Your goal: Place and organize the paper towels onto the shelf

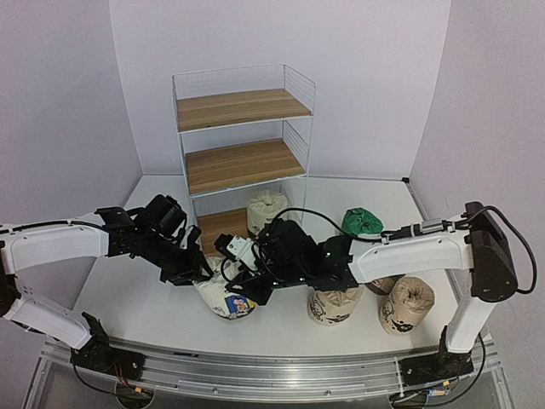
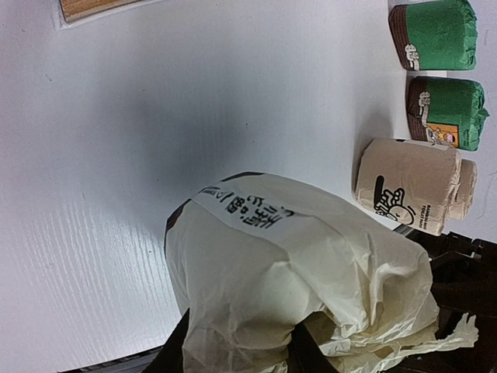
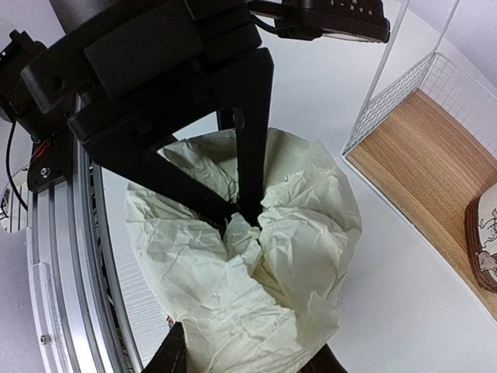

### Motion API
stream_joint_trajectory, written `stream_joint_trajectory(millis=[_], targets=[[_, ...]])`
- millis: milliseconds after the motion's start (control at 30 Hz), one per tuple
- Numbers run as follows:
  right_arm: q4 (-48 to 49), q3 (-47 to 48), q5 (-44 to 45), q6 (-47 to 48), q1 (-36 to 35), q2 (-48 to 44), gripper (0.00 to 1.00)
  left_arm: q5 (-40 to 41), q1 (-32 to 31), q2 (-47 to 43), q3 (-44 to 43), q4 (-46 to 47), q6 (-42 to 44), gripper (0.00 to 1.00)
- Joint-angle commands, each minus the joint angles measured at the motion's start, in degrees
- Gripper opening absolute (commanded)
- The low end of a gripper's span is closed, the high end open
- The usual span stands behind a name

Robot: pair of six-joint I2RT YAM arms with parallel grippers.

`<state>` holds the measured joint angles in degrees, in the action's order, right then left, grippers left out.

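Right wrist shows white roll (image 3: 295, 256) pinched between left fingers (image 3: 252, 140).

Roll (image 1: 266, 207) crowds shelf (image 1: 243, 109) bottom; upper boards free.

I count two green rolls (image 2: 433, 35), two beige rolls (image 1: 334, 303) and two white rolls (image 1: 226, 298), six in all. I see one shelf (image 1: 298, 85) with three boards (image 1: 243, 164).

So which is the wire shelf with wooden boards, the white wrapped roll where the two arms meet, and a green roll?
White wire shelf with brown wooden boards (image 1: 243, 108): overhead view, top board.
White wrapped paper roll (image 3: 295, 233): right wrist view, crumpled wrapper near the top.
Green wrapped roll (image 1: 362, 221): overhead view, its top.
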<state>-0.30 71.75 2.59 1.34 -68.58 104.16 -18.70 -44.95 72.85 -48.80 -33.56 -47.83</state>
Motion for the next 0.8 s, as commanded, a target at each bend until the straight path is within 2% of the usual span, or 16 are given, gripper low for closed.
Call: stream_joint_trajectory(millis=[0,33,367,467,533,767], targets=[[1.7,1.9,-0.2,-0.9,-0.1,1.0,0.05,-4.1,-0.8,-3.7,-3.5,6.5,0.7,0.29],[1.7,1.9,0.0,-0.9,-0.2,0.9,0.0,-4.0,-0.8,-3.6,-3.7,6.5,0.7,0.31],[3.4,0.5,8.9,-3.6,-0.1,-0.1,0.0,2.3,-0.8,-6.7,-7.0,1.7,0.8,0.75],[4.1,0.1,12.0,-4.1,-0.1,0.1,0.0,5.2,-0.8,-8.2,-8.6,-1.1,0.7,0.95],[4.9,0.0,14.6,-4.6,-0.1,0.3,0.0,8.2,-0.8,-9.3,-9.6,-3.6,0.6,0.99],[13.5,0.3,24.6,-5.7,-0.1,2.4,0.0,22.8,-0.8,-14.2,-13.2,-13.1,-3.2,1.0]])
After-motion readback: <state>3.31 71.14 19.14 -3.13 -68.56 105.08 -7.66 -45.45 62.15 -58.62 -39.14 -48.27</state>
